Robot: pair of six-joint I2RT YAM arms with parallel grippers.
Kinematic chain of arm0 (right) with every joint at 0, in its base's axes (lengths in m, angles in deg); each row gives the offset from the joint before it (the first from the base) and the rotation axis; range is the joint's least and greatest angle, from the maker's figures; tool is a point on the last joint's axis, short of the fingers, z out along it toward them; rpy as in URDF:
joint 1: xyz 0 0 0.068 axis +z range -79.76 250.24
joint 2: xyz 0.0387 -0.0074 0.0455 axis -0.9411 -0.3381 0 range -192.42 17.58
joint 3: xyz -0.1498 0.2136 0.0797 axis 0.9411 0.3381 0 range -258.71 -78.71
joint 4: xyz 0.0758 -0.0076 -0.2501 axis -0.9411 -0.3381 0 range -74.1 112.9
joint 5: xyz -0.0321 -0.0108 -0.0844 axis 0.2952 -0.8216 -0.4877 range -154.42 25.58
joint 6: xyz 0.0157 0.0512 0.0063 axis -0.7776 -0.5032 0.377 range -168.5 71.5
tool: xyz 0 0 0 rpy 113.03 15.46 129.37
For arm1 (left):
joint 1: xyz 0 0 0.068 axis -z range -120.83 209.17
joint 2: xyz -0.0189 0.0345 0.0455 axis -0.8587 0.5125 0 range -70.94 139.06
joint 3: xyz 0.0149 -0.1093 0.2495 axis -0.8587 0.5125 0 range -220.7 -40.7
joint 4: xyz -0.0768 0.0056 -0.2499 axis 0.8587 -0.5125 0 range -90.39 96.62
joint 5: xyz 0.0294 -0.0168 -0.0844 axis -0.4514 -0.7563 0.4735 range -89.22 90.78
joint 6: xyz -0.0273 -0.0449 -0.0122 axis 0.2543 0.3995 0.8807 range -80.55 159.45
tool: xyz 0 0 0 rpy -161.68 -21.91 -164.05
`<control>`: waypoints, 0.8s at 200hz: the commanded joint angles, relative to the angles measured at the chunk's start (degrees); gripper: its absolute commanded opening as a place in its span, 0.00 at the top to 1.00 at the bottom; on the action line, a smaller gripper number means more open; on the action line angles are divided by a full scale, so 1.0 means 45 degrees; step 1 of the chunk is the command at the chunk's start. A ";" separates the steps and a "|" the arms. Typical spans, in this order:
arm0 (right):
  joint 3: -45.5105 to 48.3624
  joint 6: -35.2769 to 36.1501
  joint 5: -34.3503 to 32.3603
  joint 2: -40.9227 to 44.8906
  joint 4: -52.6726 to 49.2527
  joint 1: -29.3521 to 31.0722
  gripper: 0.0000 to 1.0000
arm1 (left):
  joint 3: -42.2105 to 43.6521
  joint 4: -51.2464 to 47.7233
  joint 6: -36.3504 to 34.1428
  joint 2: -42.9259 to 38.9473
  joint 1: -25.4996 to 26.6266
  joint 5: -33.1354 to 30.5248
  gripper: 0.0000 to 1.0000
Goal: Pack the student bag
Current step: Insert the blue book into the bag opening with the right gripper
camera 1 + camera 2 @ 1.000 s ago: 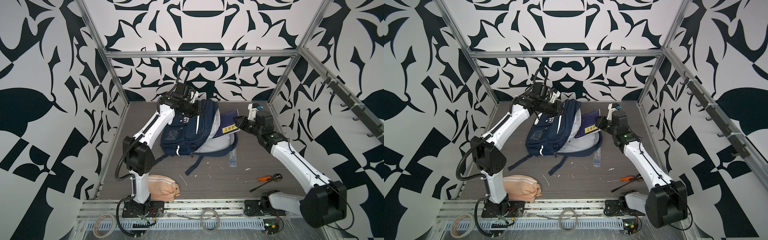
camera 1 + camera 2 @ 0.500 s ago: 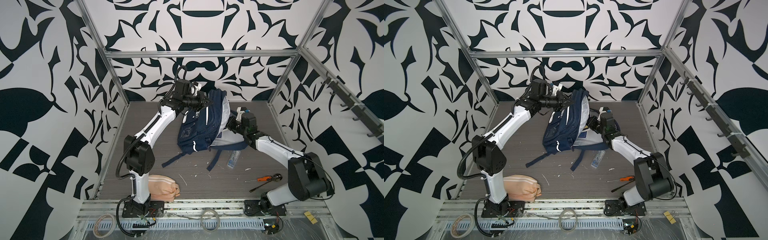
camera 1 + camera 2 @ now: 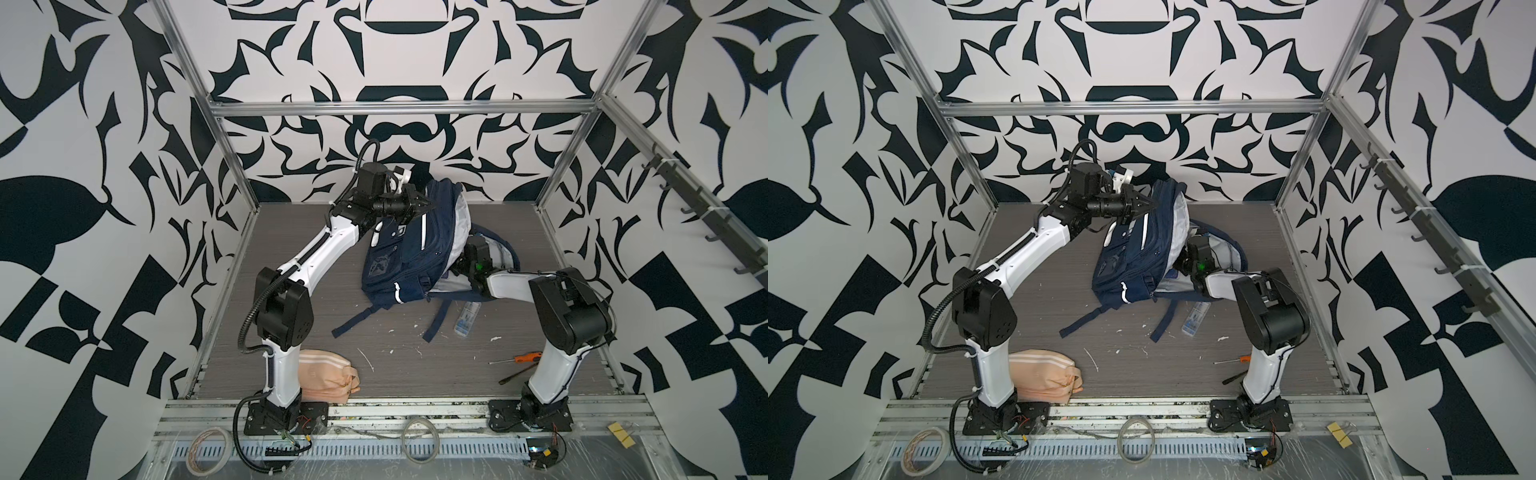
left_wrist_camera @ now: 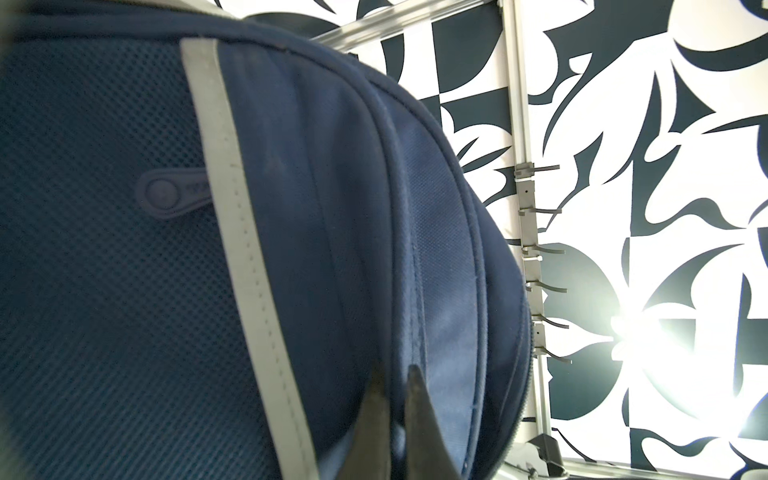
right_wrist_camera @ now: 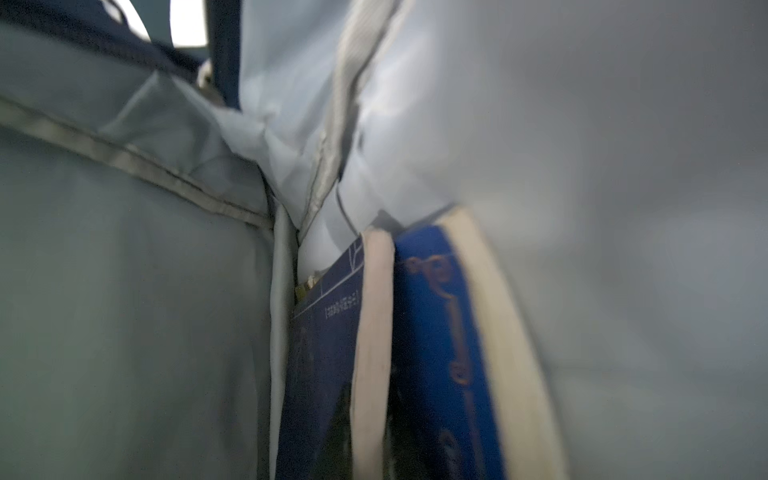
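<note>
1 bag (image 3: 395, 266), 2 books (image 5: 436, 332) inside, L gripper (image 4: 395, 374) pinching bag, R gripper closed

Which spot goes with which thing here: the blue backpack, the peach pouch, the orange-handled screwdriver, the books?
Things: 1 student bag; 2 peach pouch; 3 screwdriver; 4 books.
Places: A inside grey lining; B lying by the right arm's base; C pinched at its top by the left gripper; D beside the left arm's base.
Pairs: 1-C, 2-D, 3-B, 4-A.
</note>
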 commanded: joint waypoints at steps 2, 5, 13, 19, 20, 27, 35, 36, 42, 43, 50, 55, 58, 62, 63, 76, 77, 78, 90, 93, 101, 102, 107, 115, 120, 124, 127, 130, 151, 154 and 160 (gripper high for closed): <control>-0.0525 0.0490 -0.0607 0.0260 0.0308 0.0147 0.92 | -0.0338 0.2243 0.0083 -0.0512 0.0066 0.0222 1.00; -0.0516 0.0532 -0.0624 0.0269 0.0257 0.0147 0.90 | -0.0344 0.2134 0.0031 -0.0526 0.0068 0.0169 1.00; -0.0479 0.0648 -0.0665 0.0367 0.0039 0.0147 0.84 | -0.0372 0.1907 -0.0122 -0.0507 0.0067 -0.0037 1.00; -0.0528 0.0781 -0.0702 0.0485 -0.0190 0.0147 0.80 | -0.0380 0.1703 -0.0223 -0.0501 0.0051 -0.0173 1.00; -0.0532 0.0801 -0.0713 0.0514 -0.0228 0.0147 0.79 | -0.0388 0.1669 -0.0252 -0.0496 0.0050 -0.0193 1.00; -0.0592 0.1015 -0.0753 0.0706 -0.0481 0.0146 0.75 | -0.0394 0.1401 -0.0426 -0.0492 0.0034 -0.0364 1.00; -0.0634 0.1210 -0.0838 0.0957 -0.0814 0.0147 0.69 | -0.0391 0.1080 -0.0615 -0.0494 -0.0007 -0.0571 1.00; -0.0654 0.1241 -0.0850 0.0994 -0.0853 0.0147 0.67 | -0.0393 0.1036 -0.0643 -0.0493 -0.0018 -0.0587 1.00; -0.0667 0.1384 -0.0959 0.1227 -0.1113 0.0132 0.60 | -0.0342 0.0885 -0.0757 -0.0480 -0.0072 -0.0701 1.00; -0.0670 0.1415 -0.0969 0.1266 -0.1159 0.0139 0.59 | -0.0339 0.0880 -0.0763 -0.0476 -0.0080 -0.0711 1.00; -0.0706 0.1615 -0.1089 0.1537 -0.1491 0.0137 0.55 | -0.0265 0.0785 -0.0804 -0.0448 -0.0171 -0.0808 1.00; -0.0711 0.1745 -0.1157 0.1735 -0.1687 0.0146 0.53 | -0.0203 0.0777 -0.0781 -0.0449 -0.0247 -0.0842 1.00; -0.0712 0.1831 -0.1189 0.1852 -0.1819 0.0147 0.53 | -0.0174 0.0777 -0.0760 -0.0428 -0.0293 -0.0872 1.00; -0.0737 0.1917 -0.1228 0.1998 -0.1971 0.0128 0.53 | -0.0145 0.0795 -0.0757 -0.0408 -0.0362 -0.0894 1.00; -0.0734 0.1946 -0.1240 0.2042 -0.2008 0.0128 0.52 | -0.0133 0.0795 -0.0763 -0.0401 -0.0371 -0.0885 1.00; -0.0795 0.2433 -0.1428 0.2639 -0.2638 0.0098 0.47 | -0.0060 0.0736 -0.0750 -0.0398 -0.0541 -0.0877 1.00; -0.0812 0.2467 -0.1447 0.2685 -0.2693 0.0093 0.46 | -0.0042 0.0727 -0.0759 -0.0396 -0.0549 -0.0877 1.00; -0.0811 0.2514 -0.1477 0.2708 -0.2739 0.0100 0.46 | -0.0033 0.0722 -0.0764 -0.0405 -0.0563 -0.0877 1.00; -0.0849 0.3066 -0.1598 0.3323 -0.3308 0.0088 0.39 | 0.0087 0.0660 -0.0820 -0.0475 -0.0689 -0.0896 1.00; -0.0866 0.3195 -0.1612 0.3462 -0.3445 0.0088 0.38 | 0.0136 0.0642 -0.0839 -0.0487 -0.0720 -0.0896 1.00; -0.0869 0.3440 -0.1656 0.3818 -0.3763 0.0071 0.38 | 0.0225 0.0640 -0.0857 -0.0517 -0.0799 -0.0896 1.00; -0.0869 0.3489 -0.1669 0.3870 -0.3812 0.0070 0.38 | 0.0237 0.0630 -0.0862 -0.0514 -0.0805 -0.0896 1.00; -0.0854 0.3664 -0.1726 0.4142 -0.4082 0.0069 0.38 | 0.0288 0.0603 -0.0883 -0.0495 -0.0845 -0.0878 1.00; -0.0822 0.3883 -0.1887 0.4588 -0.4608 0.0040 0.37 | 0.0326 0.0524 -0.0933 -0.0440 -0.0898 -0.0867 1.00; -0.0752 0.3958 -0.2059 0.4869 -0.5005 0.0003 0.37 | 0.0299 0.0452 -0.0987 -0.0369 -0.0912 -0.0831 1.00; -0.0649 0.4017 -0.2211 0.5177 -0.5289 -0.0027 0.37 | 0.0270 0.0390 -0.1053 -0.0323 -0.0908 -0.0792 1.00; -0.0526 0.4066 -0.2317 0.5390 -0.5421 -0.0073 0.36 | 0.0235 0.0345 -0.1102 -0.0258 -0.0908 -0.0766 1.00; -0.0379 0.4087 -0.2408 0.5588 -0.5516 -0.0137 0.36 | 0.0184 0.0261 -0.1167 -0.0189 -0.0908 -0.0760 1.00; 0.0773 0.4001 -0.2485 0.7218 -0.5938 -0.1064 0.33 | -0.0312 -0.0422 -0.1931 0.0298 -0.0795 -0.0709 1.00; 0.0865 0.4061 -0.2414 0.7430 -0.6076 -0.1230 0.33 | -0.0387 -0.0582 -0.2044 0.0388 -0.0774 -0.0743 1.00; 0.0944 0.4259 -0.2269 0.7862 -0.6433 -0.1547 0.32 | -0.0487 -0.0836 -0.2213 0.0554 -0.0743 -0.0814 1.00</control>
